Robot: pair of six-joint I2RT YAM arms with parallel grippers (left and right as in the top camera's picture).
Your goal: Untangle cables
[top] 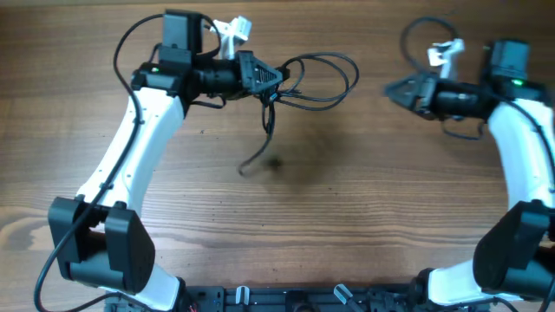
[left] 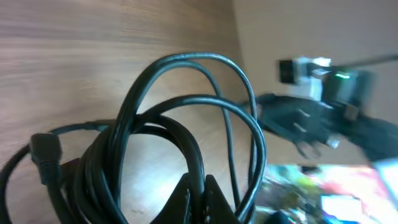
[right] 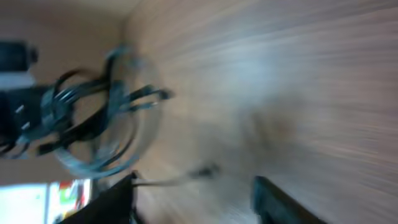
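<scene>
Pale wood-grain desk is spreading beneath both arms. Left claw is hanging toward the desk's far edge, left of the middle, and its jaws are clenching tight on the cables. In the left wrist view its two dark tips are meeting, with the cords bunching right against them.

Outward from that grip, the cables are arching in several black loops, one crossing over another. A small plug is sticking out at the side of the bundle. From overhead, the loops are fanning away from the claw toward the right claw. A loose strand is dangling down toward the wood; whether its end is touching the desk is not clear.

Right claw is hovering well apart from the bundle, nearer the desk's right edge and about as close to the far edge, pointing toward the left claw. Its own camera is giving a smeared picture. Even so, the two fingers are standing wide apart with nothing between them, so this claw is released and gripping nothing. Beyond them in that blurred view, the cables are showing as a dark tangle against the wood
</scene>
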